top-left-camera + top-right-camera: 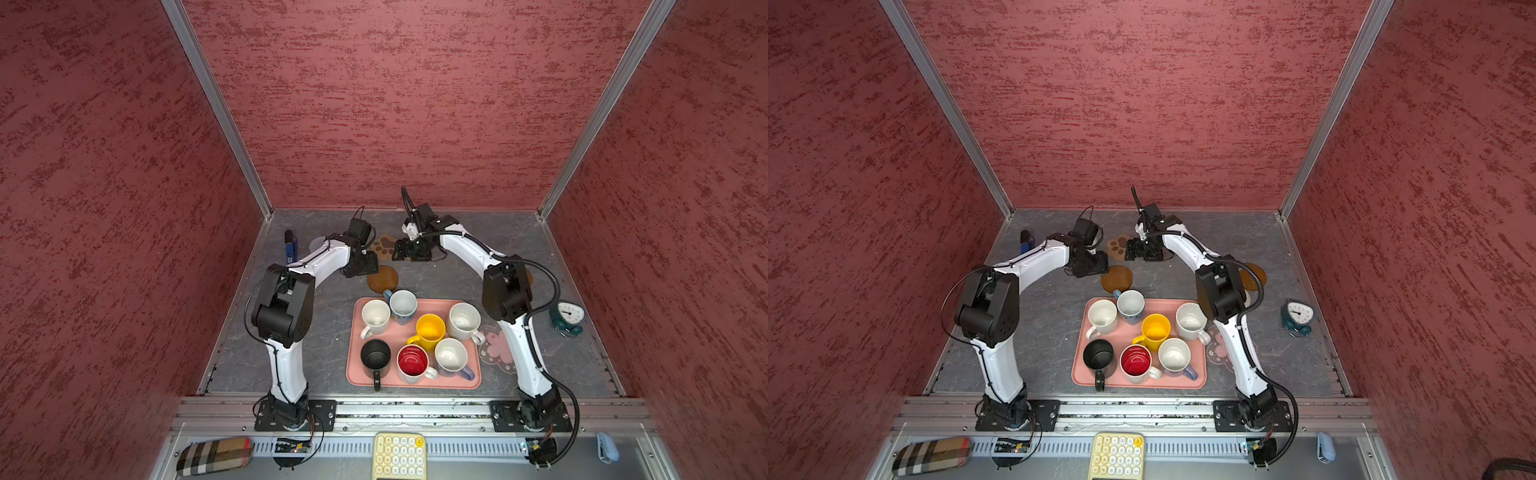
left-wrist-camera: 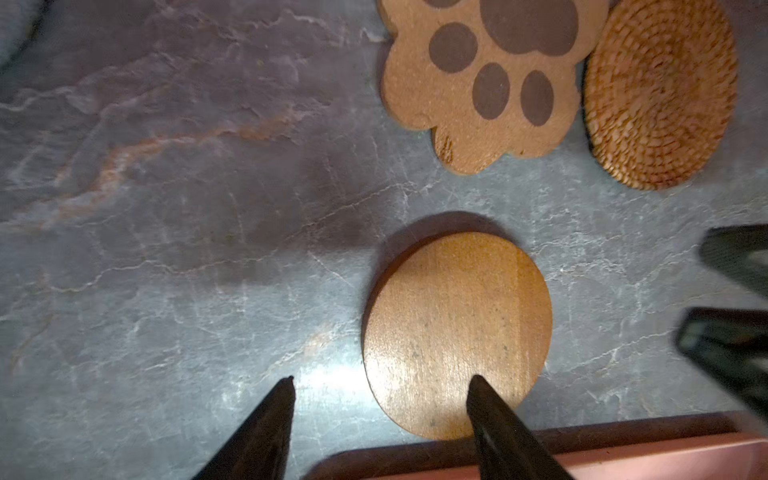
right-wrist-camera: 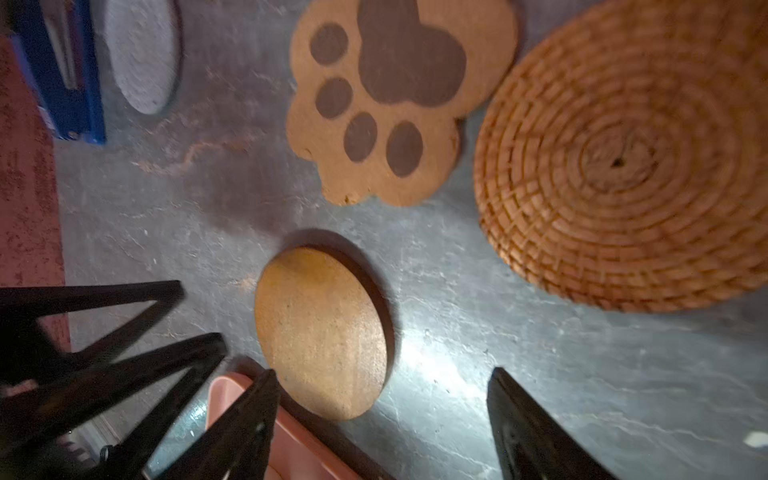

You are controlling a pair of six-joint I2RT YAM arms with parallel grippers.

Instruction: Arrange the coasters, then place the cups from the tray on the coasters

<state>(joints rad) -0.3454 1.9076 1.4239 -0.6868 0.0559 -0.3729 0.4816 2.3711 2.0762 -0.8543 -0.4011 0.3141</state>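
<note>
Hovering low over the table (image 2: 166, 249), the left gripper (image 2: 383, 377) has its jaws spread and holds nothing; one fingertip (image 2: 478, 384) overlaps a brown disc (image 2: 457, 332) lying flat, just beside the far rim of the tray (image 2: 623, 453). The right gripper (image 3: 384, 370) hangs near it, jaws also apart and empty, with the same disc by one finger. Beyond the disc lies the paw coaster (image 2: 478, 83), its four toe pads on the side facing the disc, and the round wicker coaster (image 2: 660, 95) sits touching or just beside it. A grey woven coaster (image 3: 141, 58) rests farther left beside a blue object (image 3: 62, 75). In a top view a second brown disc (image 1: 1254, 276) shows partly behind the right arm, and the pink flower coaster (image 1: 496, 347) lies against the tray's right side: six coasters counted. The tray's long axis runs left to right, and seven upright mugs stand on it: two white ones (image 1: 376, 316) (image 1: 464, 321), one blue mug (image 1: 403, 305), one yellow mug (image 1: 431, 330), one black mug (image 1: 375, 355) with its handle toward the arm bases, one red-inside mug (image 1: 412, 361) with its handle to the right, and one lavender mug (image 1: 451, 355).
</note>
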